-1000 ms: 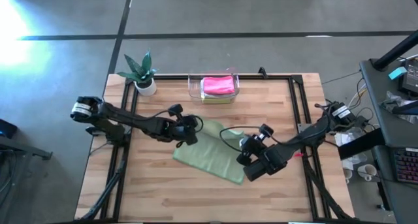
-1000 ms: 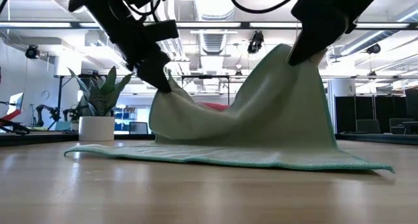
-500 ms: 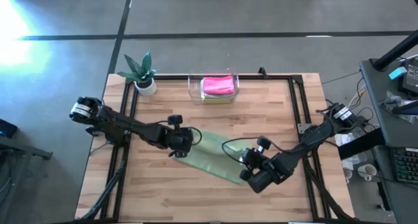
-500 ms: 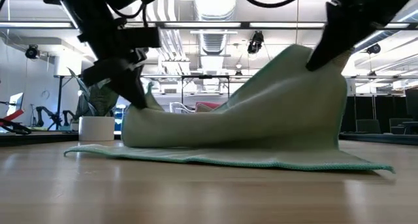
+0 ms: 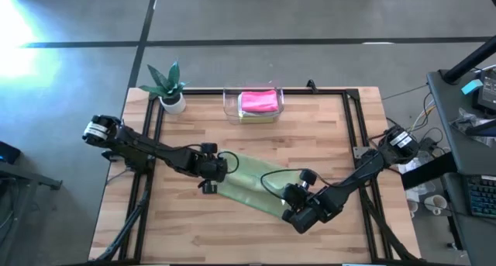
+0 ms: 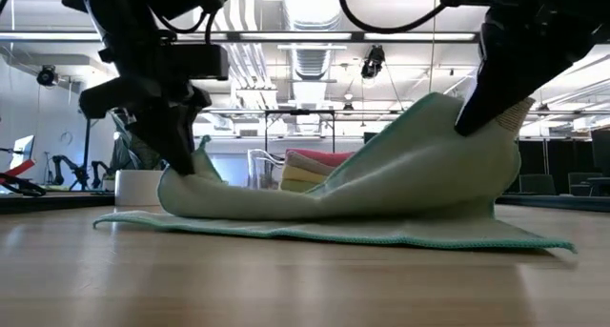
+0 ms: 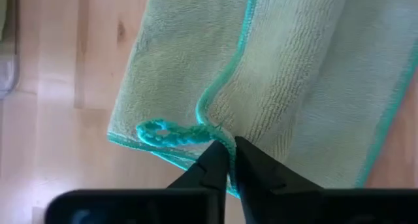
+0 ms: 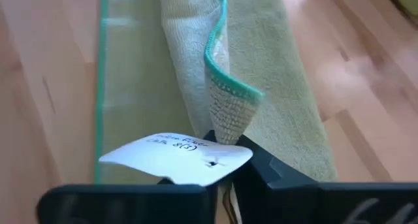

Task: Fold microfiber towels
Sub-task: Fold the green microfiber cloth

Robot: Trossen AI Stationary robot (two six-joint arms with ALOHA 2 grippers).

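Note:
A sage green towel (image 5: 252, 184) with a teal hem lies mid-table. Its lower layer (image 6: 315, 230) is flat on the wood and its upper layer (image 6: 381, 179) is doubled back over it. My left gripper (image 5: 211, 177) is shut on the upper layer's left corner, low over the table (image 6: 186, 170). My right gripper (image 5: 293, 206) is shut on the right corner, higher up (image 6: 481, 127). Between them the upper layer sags. My left gripper pinches the towel's teal-hemmed corner (image 7: 219, 134) between its two fingers, slanting down from the table's left. The hem bunches in a loop beside the fingertips. That corner hangs just above the lower layer. My right gripper pinches the towel's other corner (image 8: 225, 116) between its two fingers, beside the white label (image 8: 176, 155). It comes slanting down from the right. The corner (image 6: 496, 112) is lifted clear and the cloth droops slack from it onto the lower layer.
A clear bin (image 5: 232, 111) at the far edge holds folded towels, a pink one (image 5: 258, 101) on top. A potted plant (image 5: 169, 88) stands at the far left corner. Black frame rails (image 5: 353, 134) run along the table's sides. Bare wood lies toward the near edge.
Both grippers have moved toward the table's near edge and down, carrying the towel's held edge with them. The upper layer has come over the lower one and sunk much lower at the left. The lower layer has stayed flat on the table.

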